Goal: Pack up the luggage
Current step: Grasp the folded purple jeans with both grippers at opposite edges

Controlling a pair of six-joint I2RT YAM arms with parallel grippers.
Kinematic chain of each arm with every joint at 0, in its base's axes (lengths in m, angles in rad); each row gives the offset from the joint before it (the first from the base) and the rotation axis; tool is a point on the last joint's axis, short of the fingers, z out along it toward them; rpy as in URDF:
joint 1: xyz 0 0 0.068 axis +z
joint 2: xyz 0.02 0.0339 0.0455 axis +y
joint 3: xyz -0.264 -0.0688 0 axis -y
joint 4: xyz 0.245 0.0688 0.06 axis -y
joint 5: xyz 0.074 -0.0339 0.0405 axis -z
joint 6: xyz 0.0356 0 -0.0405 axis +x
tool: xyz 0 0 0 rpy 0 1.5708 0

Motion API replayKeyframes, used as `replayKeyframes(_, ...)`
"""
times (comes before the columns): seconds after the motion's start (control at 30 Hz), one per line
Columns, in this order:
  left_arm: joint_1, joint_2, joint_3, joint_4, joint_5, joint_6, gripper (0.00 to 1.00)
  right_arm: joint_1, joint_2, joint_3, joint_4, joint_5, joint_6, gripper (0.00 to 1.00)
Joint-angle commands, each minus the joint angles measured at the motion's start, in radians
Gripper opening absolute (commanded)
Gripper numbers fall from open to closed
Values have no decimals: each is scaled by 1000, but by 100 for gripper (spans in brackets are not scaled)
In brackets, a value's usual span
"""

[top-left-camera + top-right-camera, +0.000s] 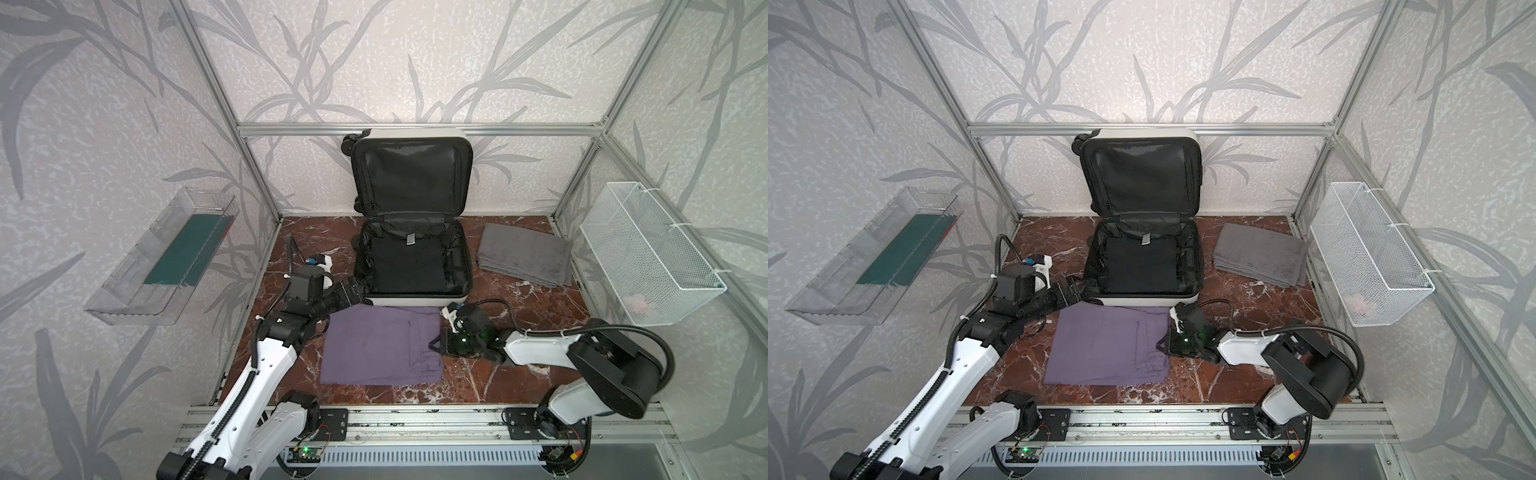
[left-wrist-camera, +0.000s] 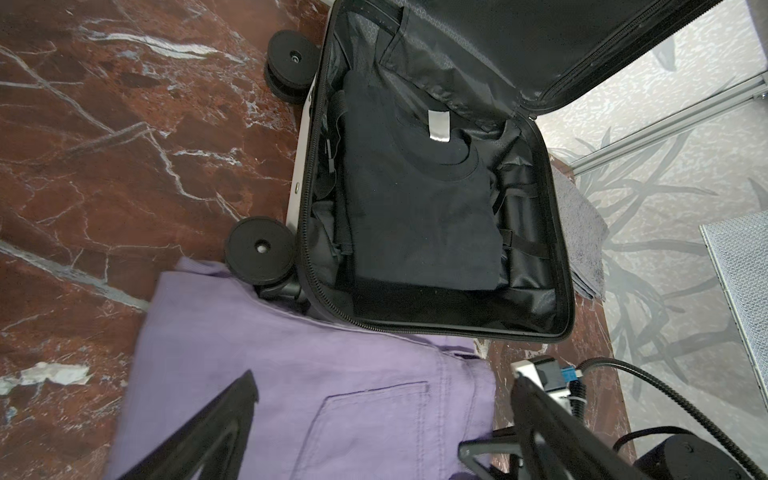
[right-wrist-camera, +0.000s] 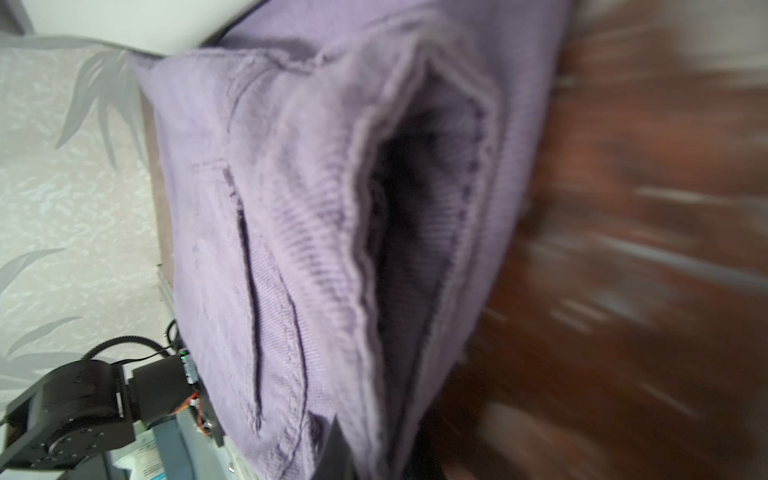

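1. Your right fingers [image 3: 337, 452] are pressed together on the right edge of the purple trousers [image 1: 382, 345]. They pinch the hem, and the cloth there stands up off the counter [image 1: 519, 320]. Reads as the start of a lift.
2. Your left fingers [image 2: 224, 424] are spread wide and hold nothing. They hover over the trousers' far-left corner, just beside a wheel [image 2: 259, 249]. Likely set to take the other side so the fold comes up flat.
3. The luggage [image 1: 415, 300] sits at the back middle of the counter, open, with its lid [image 1: 411, 178] upright against the wall. Its front wall touches the trousers' far edge. A folded black shirt [image 1: 405, 266] lies in the base.
4. A grey towel [image 1: 525, 259] lies right of the luggage, apart and unpacked. The wire basket [image 1: 648, 257] hangs on the side wall, clear of the path.
5. In the way: the front wall and the wheel. A one-edge pinch may unfold the trousers.
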Motion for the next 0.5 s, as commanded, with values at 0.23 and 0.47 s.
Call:
replayKeyframes(0.23, 4, 25, -175, 59, 42, -35, 97, -201, -371, -116, -455, 81, -138, 0)
replayKeyframes(0.47, -9, 30, -296, 139, 66, -94, 93, -209, -298, -104, -449, 59, -170, 0)
